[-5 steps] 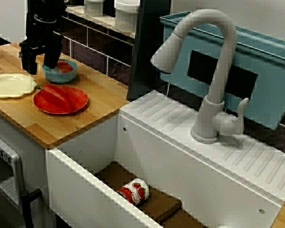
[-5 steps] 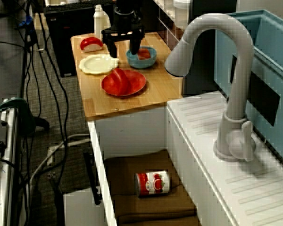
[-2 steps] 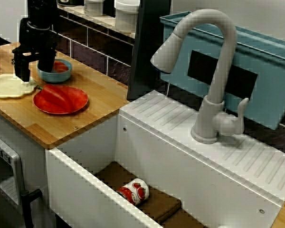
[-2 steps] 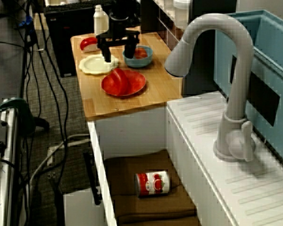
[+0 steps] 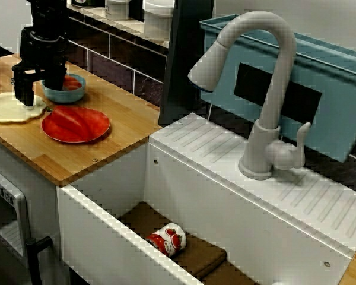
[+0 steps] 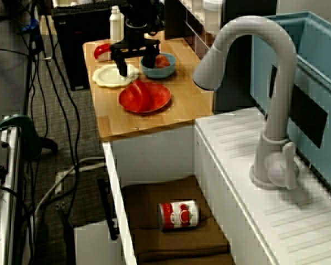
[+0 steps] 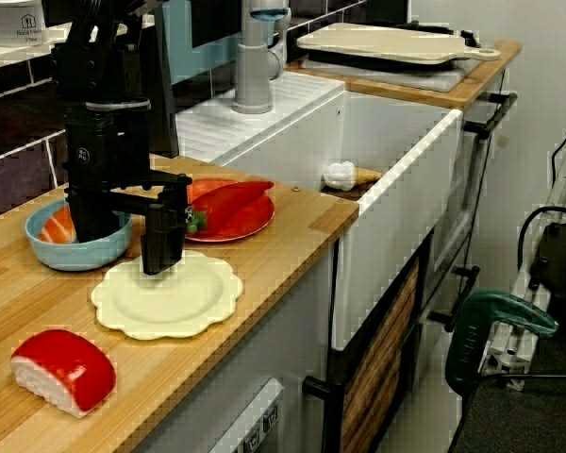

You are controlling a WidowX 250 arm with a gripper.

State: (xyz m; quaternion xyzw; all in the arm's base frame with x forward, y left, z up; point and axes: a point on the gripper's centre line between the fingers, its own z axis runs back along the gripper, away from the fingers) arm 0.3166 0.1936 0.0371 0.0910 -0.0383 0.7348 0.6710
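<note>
Straddling bowl [image 7: 71, 257] rim with tool [image 7: 129, 238] spread wide, one finger inside, other over plate [image 7: 174, 307] beneath; next probably calling for squarely closing.

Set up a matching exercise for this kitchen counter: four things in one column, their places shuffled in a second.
Things
1. soup can
2. red pepper
3. cream plate
4. blue bowl

Places
A. holds an orange-and-white food piece
B. on its side in the sink
C. below one finger of the gripper
D. on the red plate

Pairs: 1-B, 2-D, 3-C, 4-A
</note>
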